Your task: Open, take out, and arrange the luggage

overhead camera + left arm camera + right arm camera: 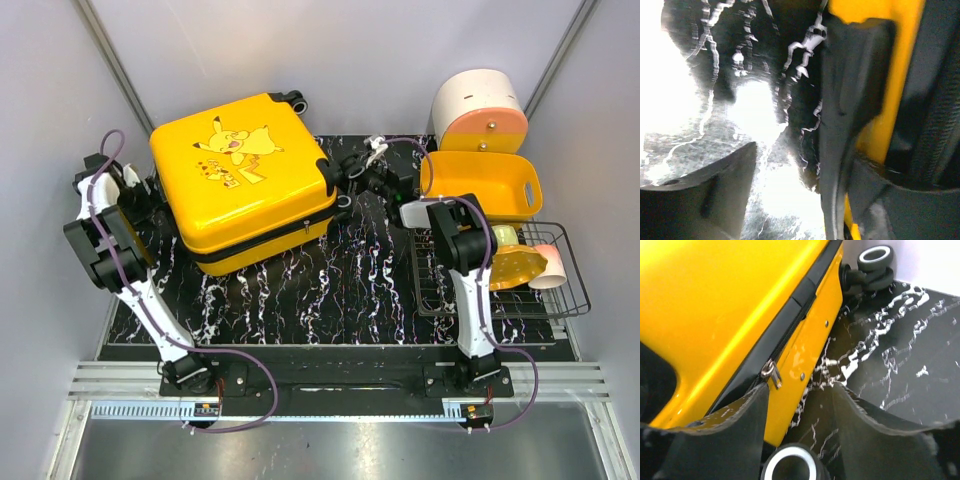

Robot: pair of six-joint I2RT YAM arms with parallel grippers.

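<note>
Overhead, my left gripper (pixel 148 196) sits at frame left, fingers spread beside the black side handle (pixel 850 75). The closed yellow luggage (pixel 240 180) fills the upper left-centre, and its cartoon print (pixel 235 145) shows only from above. Right of it, my right gripper (pixel 801 390), fingers apart, faces a zipper pull (pixel 771 372) that its wrist camera shows.
</note>
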